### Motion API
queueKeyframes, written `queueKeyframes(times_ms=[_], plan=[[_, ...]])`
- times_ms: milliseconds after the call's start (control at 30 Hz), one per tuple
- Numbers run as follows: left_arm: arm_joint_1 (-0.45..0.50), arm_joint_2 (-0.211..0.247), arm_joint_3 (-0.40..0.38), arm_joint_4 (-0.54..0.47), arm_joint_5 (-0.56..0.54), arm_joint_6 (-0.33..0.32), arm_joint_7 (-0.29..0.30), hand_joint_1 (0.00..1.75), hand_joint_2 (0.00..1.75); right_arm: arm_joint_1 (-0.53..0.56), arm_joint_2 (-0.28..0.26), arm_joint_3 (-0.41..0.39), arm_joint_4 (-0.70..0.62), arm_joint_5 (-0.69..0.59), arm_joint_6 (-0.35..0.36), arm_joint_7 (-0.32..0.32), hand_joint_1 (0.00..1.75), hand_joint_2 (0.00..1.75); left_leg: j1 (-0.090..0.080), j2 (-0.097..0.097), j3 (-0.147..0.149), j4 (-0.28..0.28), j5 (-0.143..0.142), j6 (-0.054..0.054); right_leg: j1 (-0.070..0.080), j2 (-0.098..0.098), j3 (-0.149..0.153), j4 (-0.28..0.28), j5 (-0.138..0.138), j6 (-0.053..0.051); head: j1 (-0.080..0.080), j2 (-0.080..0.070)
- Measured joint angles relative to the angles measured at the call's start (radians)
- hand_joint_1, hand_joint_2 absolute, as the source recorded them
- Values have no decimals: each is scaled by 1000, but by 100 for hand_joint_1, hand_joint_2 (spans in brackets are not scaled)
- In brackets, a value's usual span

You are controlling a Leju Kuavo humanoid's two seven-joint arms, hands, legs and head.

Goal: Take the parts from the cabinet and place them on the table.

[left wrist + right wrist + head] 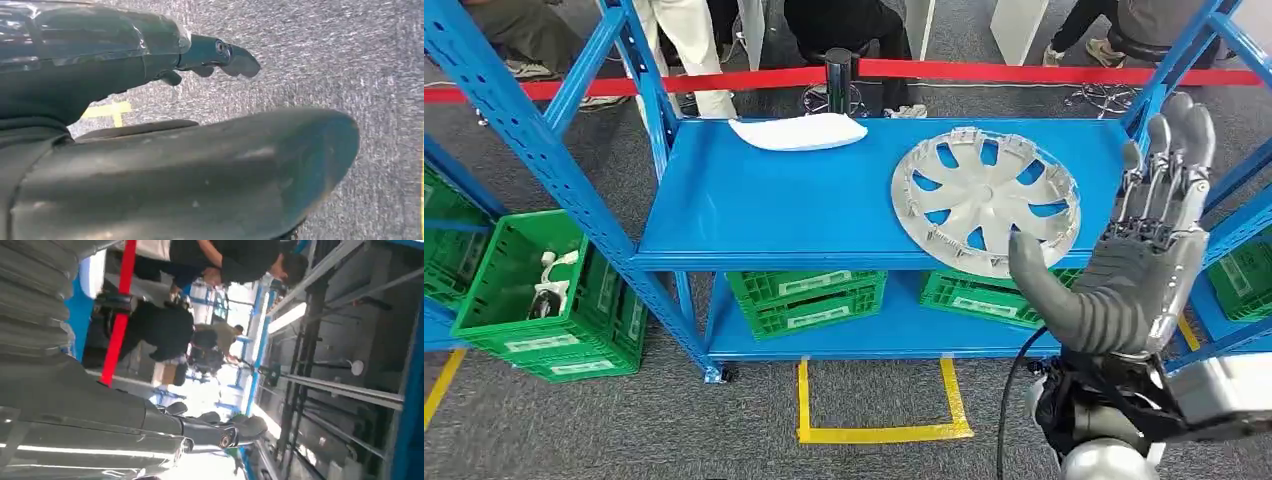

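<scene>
A silver wheel cover (986, 199) lies flat on the right half of the blue cabinet shelf (754, 215), its near rim just past the shelf's front edge. A white curved part (799, 131) rests at the back of the same shelf. My right hand (1139, 255) is raised at the shelf's right end, fingers straight and apart, thumb in front of the wheel cover's near rim, holding nothing. The right wrist view has that hand's fingers (220, 432) extended and bare. In the left wrist view my left hand (165, 150) hangs over grey carpet with its fingers (220, 55) extended and nothing in them.
Blue uprights (534, 150) frame the cabinet. Green crates (809, 300) sit on the lower shelf, and another green crate (534, 300) with white parts stands at left. A red barrier tape (1024, 72) runs behind, with people beyond it. Yellow floor tape (879, 432) marks the carpet in front.
</scene>
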Motion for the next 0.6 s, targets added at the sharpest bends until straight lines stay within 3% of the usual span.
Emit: queueKeyframes(times_ms=[167,600], plan=[[0,-3,0,0,6,-5,-2,0,0,5,-23,8,0,-71,2,-25,0,175,0,0,0,0,0,0,0,-1,0,0,0,0,0,0],[0,-3,0,0,14,-34,-19,0,0,14,-49,16,0,-80,5,-31,0,175,0,1,0,0,0,0,0,-1,0,0,0,0,0,0]])
